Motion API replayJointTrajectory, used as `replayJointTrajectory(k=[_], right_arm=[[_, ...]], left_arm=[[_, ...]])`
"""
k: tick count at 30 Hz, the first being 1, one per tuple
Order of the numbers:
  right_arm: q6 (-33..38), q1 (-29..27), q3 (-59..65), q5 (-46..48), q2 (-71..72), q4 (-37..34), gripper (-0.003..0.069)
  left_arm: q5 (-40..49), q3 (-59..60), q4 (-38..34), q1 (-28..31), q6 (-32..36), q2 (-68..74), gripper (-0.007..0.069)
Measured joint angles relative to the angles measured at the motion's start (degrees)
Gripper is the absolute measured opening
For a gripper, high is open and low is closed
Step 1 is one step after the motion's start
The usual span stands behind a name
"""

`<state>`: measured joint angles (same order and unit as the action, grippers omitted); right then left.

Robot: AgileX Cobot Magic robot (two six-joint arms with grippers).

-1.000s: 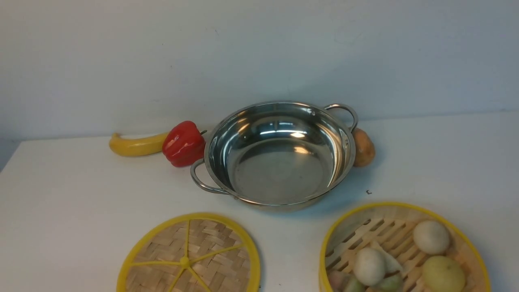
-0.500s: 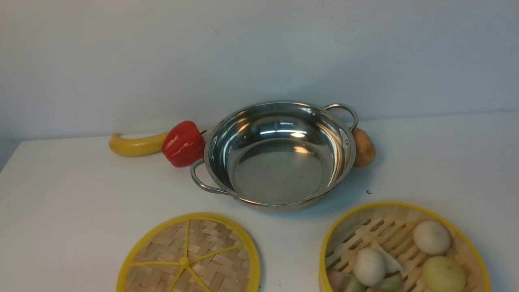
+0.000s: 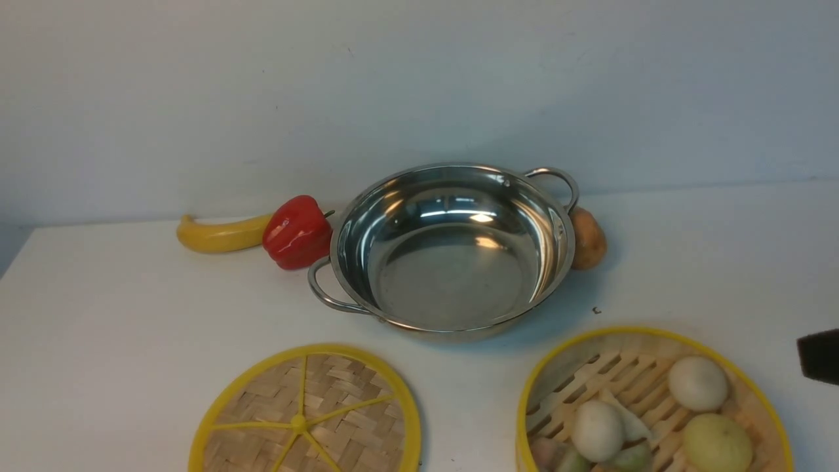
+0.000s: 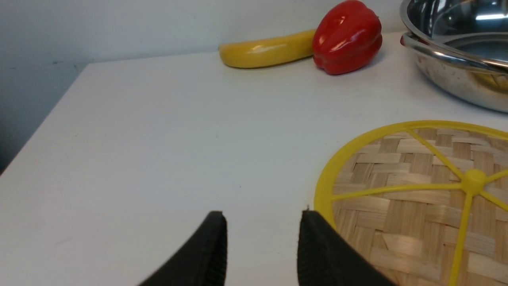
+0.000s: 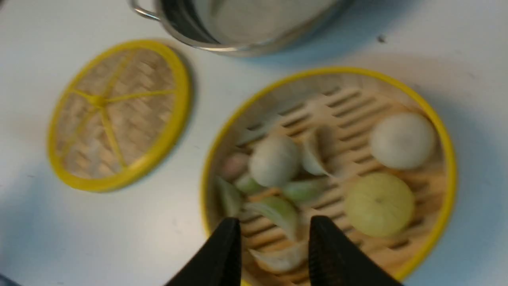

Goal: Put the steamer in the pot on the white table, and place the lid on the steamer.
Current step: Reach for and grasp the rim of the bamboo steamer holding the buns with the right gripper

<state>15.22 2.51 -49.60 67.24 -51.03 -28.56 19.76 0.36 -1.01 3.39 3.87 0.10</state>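
Observation:
The steamer (image 3: 593,351) sits at the front right of the white table (image 3: 131,314), holding several buns and dumplings; it also shows in the right wrist view (image 5: 444,159). The empty pot (image 3: 452,252) stands at mid-table behind it. The lid (image 3: 308,419) lies flat at the front, left of the steamer, and shows in the left wrist view (image 4: 420,198). My right gripper (image 5: 274,226) is open, hovering above the steamer's near side; a dark part of it (image 3: 819,355) enters the front view's right edge. My left gripper (image 4: 262,218) is open and empty, just beside the lid's rim.
A yellow banana (image 3: 219,235) and a red bell pepper (image 3: 297,231) lie left of the pot, touching each other. A brown potato (image 3: 586,239) rests against the pot's right side. The table's left edge (image 4: 43,115) is near my left gripper.
A dark part of my right gripper has entered the front view at the right edge. The pot, lid and steamer have not moved.

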Motion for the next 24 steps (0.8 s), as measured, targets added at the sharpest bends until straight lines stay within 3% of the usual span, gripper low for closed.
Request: replayJointTrajectory(k=[6, 10, 24], right_arm=[[-3.18, 0.00, -0.12, -0.28, -6.84, 15.45, 0.0376], [-3.30, 0.00, -0.14, -2.47, -12.27, 18.89, 0.0435], [-1.01, 0.00, -0.19, -11.71, -32.50, 18.21, 0.0388]], left_arm=[[0.00, 0.00, 0.00, 0.00, 0.00, 0.00, 0.0245], [0.00, 0.00, 0.00, 0.00, 0.00, 0.00, 0.0245], [0.00, 0.00, 0.00, 0.00, 0.00, 0.00, 0.0245]])
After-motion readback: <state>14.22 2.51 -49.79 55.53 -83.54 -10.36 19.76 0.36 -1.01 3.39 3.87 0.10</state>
